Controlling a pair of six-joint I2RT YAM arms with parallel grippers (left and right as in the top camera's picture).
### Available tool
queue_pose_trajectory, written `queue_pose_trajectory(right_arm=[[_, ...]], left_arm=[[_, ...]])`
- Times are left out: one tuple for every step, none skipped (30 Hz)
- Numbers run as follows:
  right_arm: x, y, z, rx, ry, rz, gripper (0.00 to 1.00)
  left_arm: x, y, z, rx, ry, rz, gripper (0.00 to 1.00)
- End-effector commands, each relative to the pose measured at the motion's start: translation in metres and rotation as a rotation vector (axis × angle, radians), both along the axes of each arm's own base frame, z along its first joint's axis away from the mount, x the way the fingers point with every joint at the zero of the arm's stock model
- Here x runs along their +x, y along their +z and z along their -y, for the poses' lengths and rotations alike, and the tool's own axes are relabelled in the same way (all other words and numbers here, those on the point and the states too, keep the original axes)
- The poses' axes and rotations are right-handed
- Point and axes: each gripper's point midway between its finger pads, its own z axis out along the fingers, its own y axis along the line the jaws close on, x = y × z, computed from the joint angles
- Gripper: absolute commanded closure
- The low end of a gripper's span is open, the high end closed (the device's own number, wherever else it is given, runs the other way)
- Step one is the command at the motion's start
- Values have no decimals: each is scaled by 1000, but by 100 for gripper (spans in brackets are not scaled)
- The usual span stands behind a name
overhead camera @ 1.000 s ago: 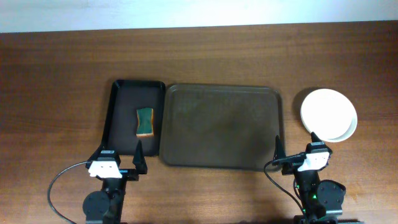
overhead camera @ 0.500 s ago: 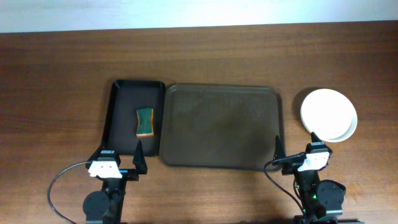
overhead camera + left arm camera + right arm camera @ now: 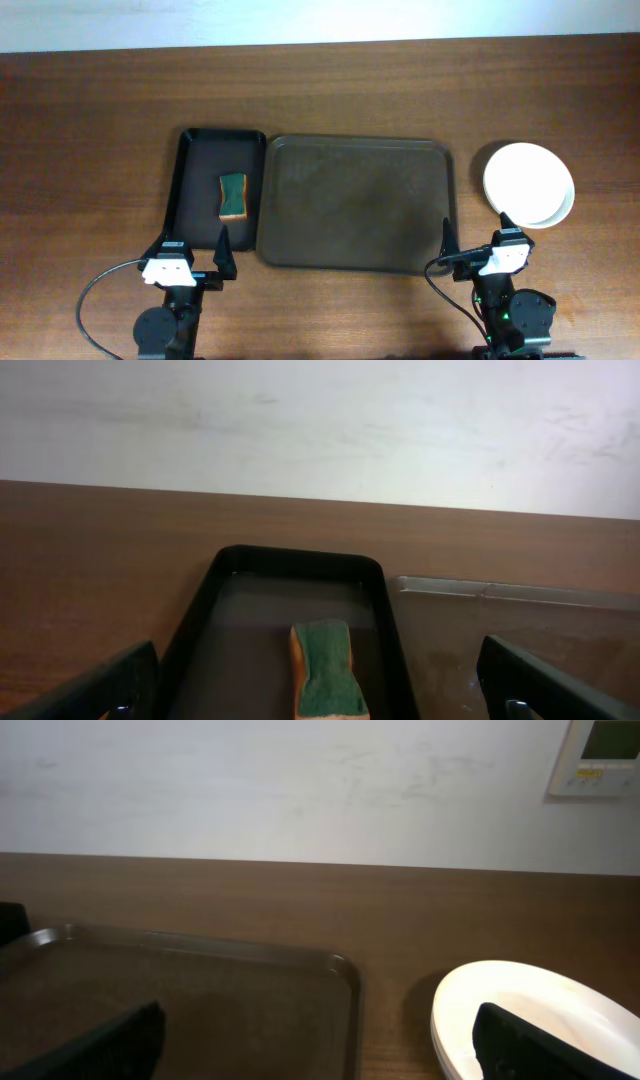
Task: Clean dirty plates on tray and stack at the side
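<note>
Two robot arms sit parked at the near edge of the wooden bench (image 3: 100, 150), and nothing on it has shifted from a second ago: every item lies exactly where it did, and neither arm has stirred.

The left pincer (image 3: 193, 250) stands wide open and empty, pointing at the near end of a narrow black tray (image 3: 200, 190). On that tray lies a green-topped sponge (image 3: 233, 195), lengthwise and near the middle.

The right pincer (image 3: 478, 236) gapes just as wide, gripping nothing. One of its fingers is at the near right corner of the dark-brown tray (image 3: 355, 200), and the other shows against the near rim of the plates (image 3: 529, 185).

The brown tray fills the middle of the bench, side by side with the black one, and carries no crockery.

The white plates are stacked off the tray, just beside its right rim and toward the bench's right edge. The top plate shows plain white. How many lie beneath it cannot be told from above, though the right wrist view shows more than one rim.
</note>
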Motion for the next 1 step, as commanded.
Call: queue_pose_trajectory(right_arm=[[0, -2, 3, -7, -15, -2, 1]], left_arm=[[0, -1, 0, 15, -5, 3, 1]])
